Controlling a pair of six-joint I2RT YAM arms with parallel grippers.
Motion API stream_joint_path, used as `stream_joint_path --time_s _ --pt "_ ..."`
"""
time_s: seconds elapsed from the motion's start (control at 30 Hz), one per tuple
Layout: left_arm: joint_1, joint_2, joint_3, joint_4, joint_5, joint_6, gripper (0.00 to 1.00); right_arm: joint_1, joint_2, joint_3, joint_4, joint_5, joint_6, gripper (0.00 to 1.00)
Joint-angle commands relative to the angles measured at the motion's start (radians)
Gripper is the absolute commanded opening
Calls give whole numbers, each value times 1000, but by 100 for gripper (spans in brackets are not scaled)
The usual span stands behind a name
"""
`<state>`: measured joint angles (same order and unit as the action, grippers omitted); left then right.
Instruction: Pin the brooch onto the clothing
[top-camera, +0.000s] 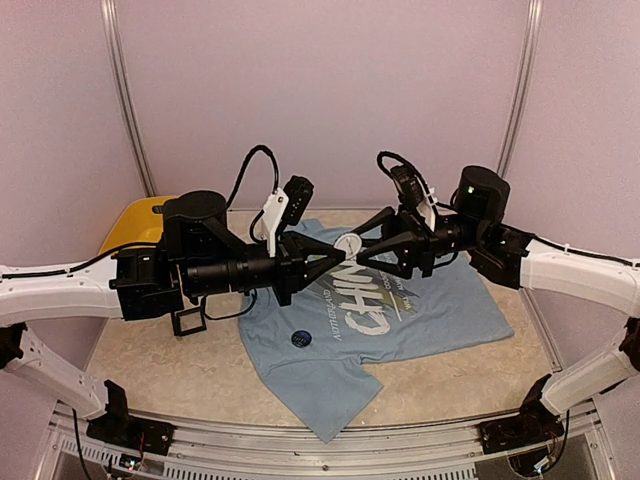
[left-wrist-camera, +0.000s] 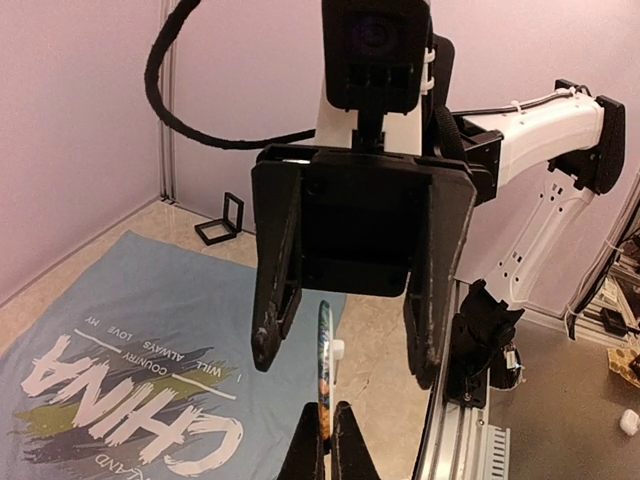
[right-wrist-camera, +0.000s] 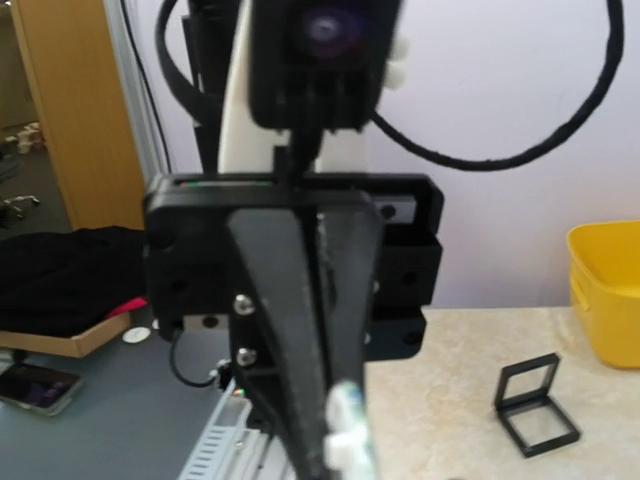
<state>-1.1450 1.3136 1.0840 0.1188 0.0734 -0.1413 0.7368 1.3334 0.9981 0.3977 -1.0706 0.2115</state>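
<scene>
Above the middle of the table (top-camera: 170, 375), over the chest print of the light blue T-shirt (top-camera: 430, 305), the two grippers meet tip to tip.

Left gripper (left-wrist-camera: 327, 447): fingers pressed together on the rim of the brooch (left-wrist-camera: 325, 340). The brooch is a flat round badge, white from above. In the left wrist view it is edge-on, with a small white nub (left-wrist-camera: 338, 350) on one side. It is held in the air, clear of the cloth.

Right gripper (left-wrist-camera: 345, 362): it faces the left gripper with its fingers spread. One finger stands on either side of the brooch, and neither touches it in the left wrist view.

T-shirt: it lies flat from the centre to the right of the table, with the white "CHINA" lettering uppermost and one corner pointing at the near edge.

Other items:
- A dark round disc (top-camera: 301, 339) rests on the near-left part of the shirt.
- A black square frame (top-camera: 188, 321) sits on the bare table just left of the shirt, below the left arm.
- A yellow bin (top-camera: 135, 222) stands in the far left corner, partly hidden by that arm.

Obstructions:
- From above, both wrists cover the far edge of the shirt.
- In the right wrist view the left gripper's body fills the centre. The brooch shows only as a blurred white shape at the bottom edge — the right gripper's own fingers cannot be made out there.
</scene>
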Motion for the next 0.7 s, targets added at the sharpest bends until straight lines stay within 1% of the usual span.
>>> stream_joint_path --time_s 0.0,0.13,0.3,0.47,0.57,0.67 --pt "-17 -6 27 -5 27 55 0 7 16 27 -8 -34 23 46" --pt "-24 -8 25 -8 33 74 0 6 19 31 -11 -30 24 41" --pt "-30 -8 25 -5 60 89 0 6 25 32 -37 -4 11 25" --pt "-35 -10 24 2 113 104 0 7 27 42 -77 38 -5 15" --pt "-36 -3 34 -7 131 107 0 6 43 67 -128 90 -16 11" --pt "-38 4 40 -11 127 108 0 6 56 86 -159 110 -23 13"
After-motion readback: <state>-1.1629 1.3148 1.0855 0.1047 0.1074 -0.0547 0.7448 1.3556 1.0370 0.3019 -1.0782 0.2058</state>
